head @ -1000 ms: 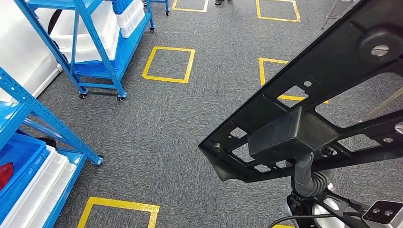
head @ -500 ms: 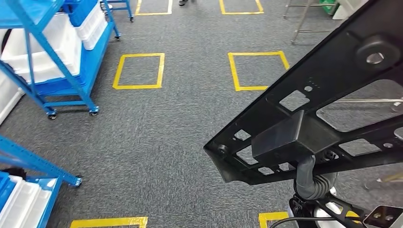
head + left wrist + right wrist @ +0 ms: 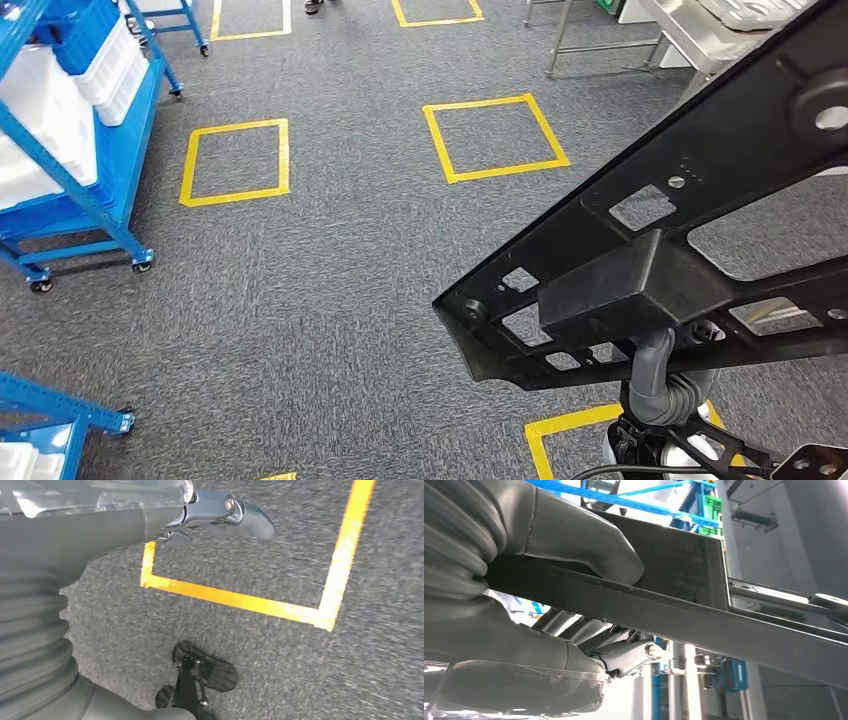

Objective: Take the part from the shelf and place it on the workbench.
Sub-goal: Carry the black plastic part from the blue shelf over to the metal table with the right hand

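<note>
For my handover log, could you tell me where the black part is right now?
The black part is gripped in the right hand, carried above the grey carpet on the right of the head view, near a yellow floor square.

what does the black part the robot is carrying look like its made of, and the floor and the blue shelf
Black part: probably moulded plastic, matt, with moulded cut-outs and ribs; painted metal is possible. Right hand grips it.
Floor: grey speckled carpet, with glossy yellow tape squares.
Blue shelf: likely painted steel, with perforated posts.
</note>
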You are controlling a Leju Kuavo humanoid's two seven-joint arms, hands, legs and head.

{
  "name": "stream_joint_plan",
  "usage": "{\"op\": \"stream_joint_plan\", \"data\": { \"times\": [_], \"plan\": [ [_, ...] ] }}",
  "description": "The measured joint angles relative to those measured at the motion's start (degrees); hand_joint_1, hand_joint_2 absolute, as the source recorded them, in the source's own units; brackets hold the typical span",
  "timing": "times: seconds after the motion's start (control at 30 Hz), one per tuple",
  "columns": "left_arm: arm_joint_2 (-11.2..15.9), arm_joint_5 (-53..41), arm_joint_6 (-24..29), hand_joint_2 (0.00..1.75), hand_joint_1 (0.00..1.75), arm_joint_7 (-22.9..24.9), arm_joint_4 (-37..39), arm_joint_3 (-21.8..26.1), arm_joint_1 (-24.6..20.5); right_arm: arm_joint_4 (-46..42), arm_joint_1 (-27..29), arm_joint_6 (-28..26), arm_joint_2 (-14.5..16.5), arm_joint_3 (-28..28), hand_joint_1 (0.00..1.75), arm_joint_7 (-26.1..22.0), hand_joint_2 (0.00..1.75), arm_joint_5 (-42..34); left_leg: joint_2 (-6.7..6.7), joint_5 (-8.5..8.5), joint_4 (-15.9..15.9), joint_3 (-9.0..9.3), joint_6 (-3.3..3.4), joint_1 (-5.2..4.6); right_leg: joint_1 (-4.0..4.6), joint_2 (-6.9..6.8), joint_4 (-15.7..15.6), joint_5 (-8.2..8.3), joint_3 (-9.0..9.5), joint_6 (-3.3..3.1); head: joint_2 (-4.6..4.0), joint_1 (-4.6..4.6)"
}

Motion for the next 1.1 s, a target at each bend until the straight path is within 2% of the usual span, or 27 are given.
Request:
{"op": "stream_joint_plan", "data": {
  "times": [0.03, 0.07, 0.1, 0.17, 0.2, 0.23, 0.3, 0.33, 0.37, 0.4, 0.43, 0.47, 0.5, 0.53, 0.6, 0.67, 0.7, 0.73, 0.8, 0.83, 0.87, 0.9, 0.93, 0.97, 1.03, 1.07, 1.1],
  "plan": [
    [0.2, -0.05, -0.07, 1.75, 0.0, -0.05, -0.01, 0.0, -0.02, 0.1, -0.29, 0.43, 0.33, -0.06, 1.75, -0.01, 1.75, -0.06, 0.49, -0.19, 0.09, 0.13, -0.27, -0.13, 0.18, -1.14, -3.41, 1.02, 1.79, -0.29, 0.0, -0.04],
    [0.44, -0.14, -0.14, 1.75, 0.0, -0.09, -0.01, 0.0, -0.03, 0.25, -0.61, 0.78, 0.66, -0.11, 1.75, -0.01, 1.75, -0.04, 0.99, -0.35, 0.16, 0.26, -0.58, -0.25, 0.4, -1.89, -5.35, 1.39, 2.76, -0.61, 0.0, -0.07],
    [0.64, -0.23, -0.23, 1.75, 0.0, -0.13, -0.02, 0.0, -0.05, 0.38, -0.86, 0.93, 0.96, -0.16, 1.75, -0.01, 1.75, 0.04, 1.5, -0.49, 0.18, 0.37, -0.89, -0.36, 0.63, -1.92, -5.8, 1.23, 2.84, -0.9, 0.0, -0.1],
    [0.95, -0.62, -0.68, 1.75, 0.0, -0.27, -0.03, -0.05, -0.21, 0.5, -1.02, 0.46, 1.35, -0.25, 1.75, -0.01, 1.75, 0.33, 2.23, -0.84, 0.28, 0.67, -1.57, -0.21, 0.61, -0.52, -6.02, 1.45, 2.82, -1.46, 0.0, -0.11],
    [1.05, -0.9, -1.03, 1.75, 0.0, -0.36, -0.03, -0.1, -0.3, 0.47, -0.98, -0.04, 1.46, -0.29, 1.75, -0.01, 1.75, 0.47, 1.62, -1.44, 0.91, 0.6, -1.87, -0.07, 0.49, 0.08, -6.21, 1.56, 2.96, -1.82, 0.0, -0.19],
    [1.12, -1.18, -1.42, 1.75, 0.0, -0.45, -0.03, -0.15, -0.35, 0.42, -0.91, -0.6, 1.59, -0.31, 1.75, -0.01, 1.75, 0.63, 0.4, -2.69, 2.7, -0.01, -2.14, 0.11, 0.35, 0.69, -6.4, 1.69, 3.1, -2.19, 0.0, -0.3],
    [1.28, -1.48, -1.92, 1.75, 0.0, -0.59, -0.02, -0.21, -0.21, 0.29, -0.57, -1.4, 1.93, -0.33, 1.75, -0.02, 1.75, 1.09, -2.54, -6.51, 9.72, -3.09, -2.48, 0.34, 0.29, 1.94, -6.53, 1.8, 3.2, -2.7, 0.0, -0.61],
    [1.37, -1.52, -2.06, 1.75, 0.0, -0.63, -0.02, -0.22, -0.06, 0.23, -0.26, -1.67, 2.09, -0.32, 1.75, -0.02, 1.75, 1.36, -3.29, -8.23, 13.87, -5.1, -2.58, 0.4, 0.35, 2.68, -6.51, 1.82, 3.17, -2.8, 0.0, -0.71],
    [1.45, -1.54, -2.12, 1.75, 0.0, -0.65, -0.02, -0.22, 0.07, 0.14, 0.08, -1.84, 2.18, -0.32, 1.75, -0.02, 1.75, 1.56, -3.58, -9.02, 16.81, -6.64, -2.64, 0.41, 0.41, 3.47, -6.48, 1.82, 3.18, -2.84, 0.0, -0.73],
    [1.51, -1.62, -2.16, 1.75, 0.0, -0.64, -0.02, -0.23, 0.16, 0.02, 0.39, -1.96, 2.22, -0.3, 1.75, -0.02, 1.75, 1.69, -3.7, -8.59, 17.69, -7.28, -2.62, 0.41, 0.44, 4.31, -6.43, 1.83, 3.22, -2.84, 0.0, -0.73],
    [1.55, -1.7, -2.17, 1.75, 0.0, -0.63, -0.02, -0.25, 0.2, -0.06, 0.61, -1.98, 2.26, -0.25, 1.75, -0.01, 1.75, 1.74, -3.84, -6.94, 16.07, -6.77, -2.54, 0.42, 0.44, 5.13, -6.37, 1.8, 3.31, -2.8, 0.0, -0.73],
    [1.59, -1.79, -2.19, 1.75, 0.0, -0.66, -0.02, -0.26, 0.21, -0.13, 0.73, -1.98, 2.27, -0.2, 1.75, -0.01, 1.75, 1.73, -4.3, -4.54, 12.5, -5.33, -2.42, 0.47, 0.41, 5.91, -6.28, 1.75, 3.42, -2.73, 0.0, -0.73],
    [1.63, -1.85, -2.23, 1.75, 0.0, -0.74, -0.02, -0.28, 0.22, -0.16, 0.78, -2.0, 2.28, -0.15, 1.75, -0.01, 1.75, 1.73, -5.37, -2.35, 8.25, -3.54, -2.27, 0.56, 0.39, 6.64, -6.17, 1.67, 3.48, -2.59, 0.0, -0.73],
    [1.66, -1.81, -2.28, 1.75, 0.0, -0.96, -0.02, -0.29, 0.25, -0.19, 0.79, -2.13, 2.28, -0.1, 1.75, -0.01, 1.75, 1.71, -6.52, -0.92, 4.52, -1.99, -2.13, 0.67, 0.42, 7.34, -5.97, 1.61, 3.41, -2.36, 0.0, -0.7],
    [1.66, -1.45, -2.24, 1.75, 0.0, -1.43, -0.02, -0.29, 0.3, -0.33, 0.99, -2.6, 2.22, 0.01, 1.75, -0.01, 1.75, 1.5, -7.89, -0.31, 1.17, -0.65, -1.78, 0.64, 0.35, 8.55, -5.77, 1.67, 2.98, -1.72, 0.01, -0.7],
    [1.5, -0.84, -1.81, 1.75, 0.0, -1.52, -0.02, -0.25, 0.28, -0.45, 1.31, -2.82, 2.01, 0.1, 1.75, -0.01, 1.75, 0.89, -7.06, -0.24, 0.82, -0.53, -1.16, 0.53, 0.2, 9.33, -5.78, 1.85, 2.56, -0.98, 0.01, -0.7],
    [1.35, -0.58, -1.58, 1.75, 0.0, -1.45, -0.02, -0.22, 0.25, -0.47, 1.4, -2.72, 1.85, 0.11, 1.75, 0.0, 1.75, 0.54, -6.49, -0.05, 0.6, -0.47, -0.73, 0.56, 0.2, 8.52, -5.44, 1.58, 2.32, -0.71, 0.01, -0.66],
    [1.19, -0.4, -1.43, 1.75, 0.0, -1.42, -0.02, -0.19, 0.27, -0.46, 1.42, -2.6, 1.7, 0.13, 1.75, 0.0, 1.75, 0.28, -5.87, 0.13, 0.35, -0.41, -0.33, 0.61, 0.25, 7.06, -4.22, 0.74, 1.69, -0.51, 0.0, -0.53],
    [0.78, -0.31, -1.39, 1.75, 0.0, -1.43, -0.02, -0.16, 0.51, -0.43, 1.41, -2.44, 1.42, 0.23, 1.75, 0.0, 1.75, 0.05, -4.52, 0.25, 0.13, -0.43, 0.18, 0.55, 0.25, 3.74, 1.88, -2.65, -1.25, -0.17, 0.0, -0.31],
    [0.52, -0.41, -1.42, 1.75, 0.0, -1.43, -0.02, -0.16, 0.66, -0.28, 1.39, -2.3, 1.19, 0.41, 1.75, 0.0, 1.75, -0.27, -3.81, 0.21, 0.16, -0.49, 0.3, 0.47, 0.16, 3.04, 5.98, -4.47, -3.25, 0.02, 0.0, -0.25],
    [0.23, -0.52, -1.43, 1.75, 0.0, -1.44, -0.02, -0.16, 0.75, 0.0, 1.34, -2.13, 0.84, 0.67, 1.75, 0.0, 1.75, -0.82, -3.08, 0.16, 0.19, -0.52, 0.35, 0.41, 0.05, 2.84, 9.3, -5.57, -4.88, 0.18, 0.0, -0.26],
    [-0.03, -0.64, -1.43, 1.75, 0.0, -1.46, -0.02, -0.17, 0.74, 0.45, 1.27, -1.96, 0.37, 1.02, 1.75, 0.0, 1.75, -1.53, -2.4, 0.09, 0.23, -0.52, 0.36, 0.38, -0.04, 2.75, 10.75, -5.62, -5.6, 0.3, 0.0, -0.26],
    [-0.34, -0.76, -1.43, 1.75, 0.0, -1.49, -0.01, -0.17, 0.65, 0.99, 1.15, -1.77, -0.13, 1.37, 1.75, 0.01, 1.75, -2.29, -1.79, 0.0, 0.29, -0.5, 0.31, 0.37, -0.11, 2.57, 9.8, -4.57, -5.1, 0.35, 0.0, -0.25],
    [-0.59, -0.81, -1.41, 1.75, 0.0, -1.52, -0.01, -0.17, 0.54, 1.54, 0.93, -1.64, -0.6, 1.66, 1.75, 0.01, 1.75, -2.81, -1.22, -0.11, 0.35, -0.42, 0.21, 0.36, -0.14, 2.1, 6.55, -2.73, -3.4, 0.3, 0.0, -0.23],
    [-1.02, -0.89, -1.4, 1.75, 0.0, -1.6, 0.01, -0.17, 0.41, 2.7, -0.01, -1.53, -1.35, 2.21, 1.75, 0.02, 1.75, -3.35, -0.17, -0.42, 0.48, -0.17, -0.18, 0.2, 0.13, -0.25, -1.86, 0.44, 0.98, -0.07, 0.0, -0.25],
    [-1.15, -0.9, -1.49, 1.75, 0.0, -1.62, 0.01, -0.17, 0.39, 3.45, -0.81, -1.59, -1.62, 2.61, 1.75, 0.02, 1.75, -3.51, 0.33, -0.56, 0.52, -0.04, -0.46, 0.08, 0.35, -1.08, -4.54, 1.2, 2.33, -0.33, 0.0, -0.27],
    [-1.25, -0.91, -1.63, 1.75, 0.0, -1.62, 0.01, -0.17, 0.35, 4.5, -1.83, -1.71, -1.85, 3.22, 1.75, 0.01, 1.75, -3.63, 0.87, -0.67, 0.49, 0.09, -0.78, -0.03, 0.58, -1.46, -5.74, 1.34, 2.85, -0.57, 0.0, -0.31]
  ]
}}
